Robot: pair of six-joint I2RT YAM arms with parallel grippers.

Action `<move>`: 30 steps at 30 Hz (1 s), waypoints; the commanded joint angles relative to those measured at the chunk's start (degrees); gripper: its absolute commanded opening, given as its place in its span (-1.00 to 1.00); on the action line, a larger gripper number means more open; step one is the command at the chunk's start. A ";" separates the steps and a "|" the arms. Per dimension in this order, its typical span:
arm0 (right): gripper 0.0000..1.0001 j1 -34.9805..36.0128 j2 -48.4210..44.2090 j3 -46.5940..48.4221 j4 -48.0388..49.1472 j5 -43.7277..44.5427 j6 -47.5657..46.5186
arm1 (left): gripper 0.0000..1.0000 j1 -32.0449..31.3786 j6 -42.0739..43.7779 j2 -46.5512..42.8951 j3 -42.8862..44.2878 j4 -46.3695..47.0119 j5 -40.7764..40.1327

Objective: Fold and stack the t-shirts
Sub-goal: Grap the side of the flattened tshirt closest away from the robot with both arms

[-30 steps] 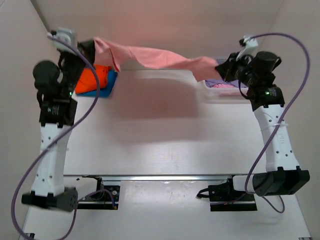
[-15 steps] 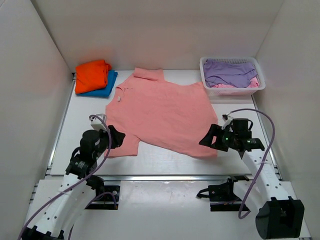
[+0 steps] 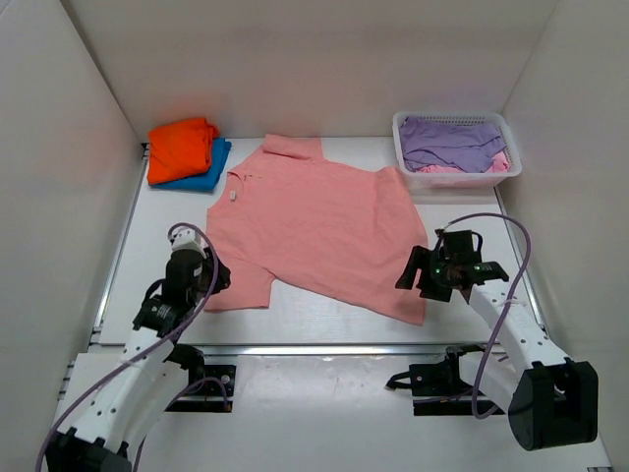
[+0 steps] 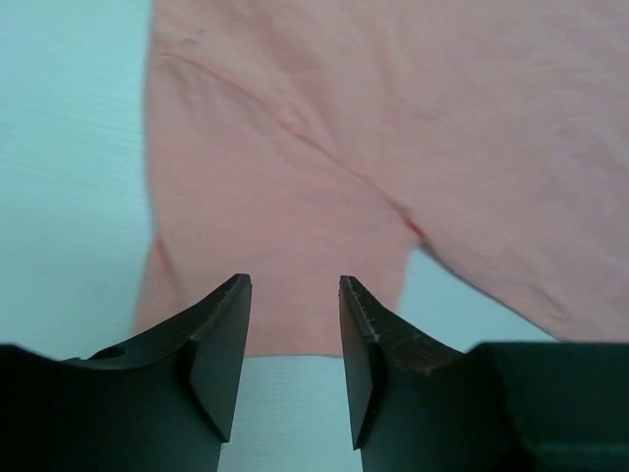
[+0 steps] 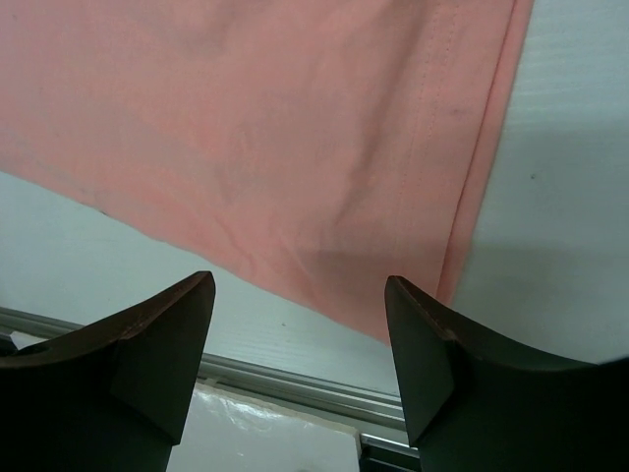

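Now left tool (image 4: 293, 285), right tool (image 5: 300, 280) spread, empty, near edge of salmon shirt (image 3: 319, 221); folded stack (image 3: 182, 149), basket (image 3: 462, 180) beyond.

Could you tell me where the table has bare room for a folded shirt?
Bare: the left strip between pink shirt and wall, nearer than the stack; the right patch between basket and right gripper. Crowded: the middle, under the shirt.
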 commanded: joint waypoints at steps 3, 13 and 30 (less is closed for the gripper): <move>0.36 1.98 0.22 0.83 -0.11 5.35 1.99 | 0.11 12.06 6.32 13.97 4.23 -0.26 0.24; 0.49 -0.92 3.38 1.88 -0.82 7.11 -1.61 | 0.34 11.74 10.90 36.84 10.39 5.98 -0.28; 0.36 8.39 10.33 1.97 -4.94 17.46 3.91 | -1.00 9.54 14.86 39.87 13.20 -4.37 1.48</move>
